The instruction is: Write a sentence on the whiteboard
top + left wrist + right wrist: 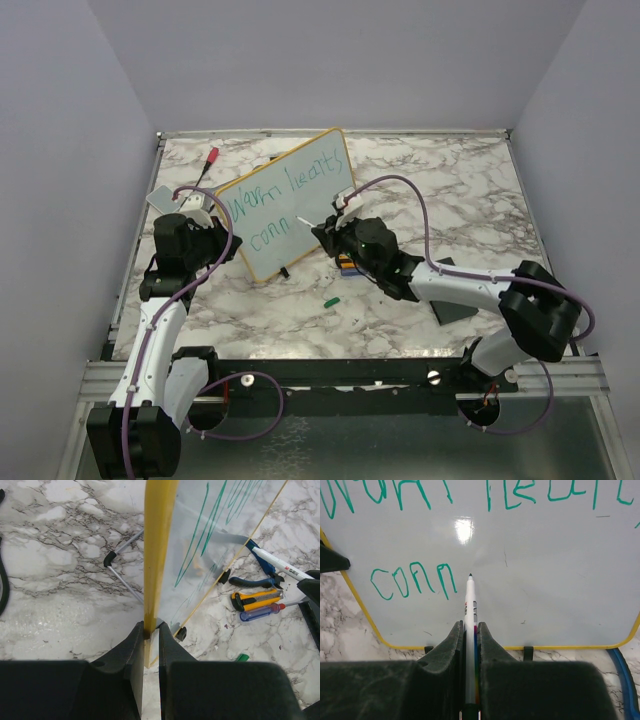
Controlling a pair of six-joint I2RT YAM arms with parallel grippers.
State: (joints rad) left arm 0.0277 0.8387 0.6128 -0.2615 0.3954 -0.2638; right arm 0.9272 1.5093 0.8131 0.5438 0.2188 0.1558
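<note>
- From above, the whiteboard (290,205) stands tilted on the marble table (450,190), a bit left of the middle.
- The sentence (285,195) on the whiteboard is in green. It reads "Warm hearts" on top and "conn" below.
- The left gripper (215,225) is at the whiteboard's left edge, pinching the frame.
- The right gripper (325,225) is in front of the whiteboard's face, squeezing a white marker (308,221) that points at it.
- A red-handled screwdriver (210,157) lies behind the whiteboard's left corner. A little green cap (331,300) lies on the table in front of the whiteboard.
- From the left wrist, the left gripper (151,630) is clamped tight on the whiteboard's (157,555) yellow frame, one finger on each side.
- In front of the whiteboard's face lie blue pliers (255,580), a yellow utility knife (257,599) and a blue screwdriver (260,612), close together.
- A small black foot (181,633) sits at the whiteboard's bottom edge, just beside the gripper.
- From the right wrist, the right gripper (470,630) is clenched around the marker (470,605), which sticks straight out toward the whiteboard (545,580).
- The marker's dark tip sits just right of the last "n" of the sentence (412,582). I cannot tell if it touches the whiteboard.
</note>
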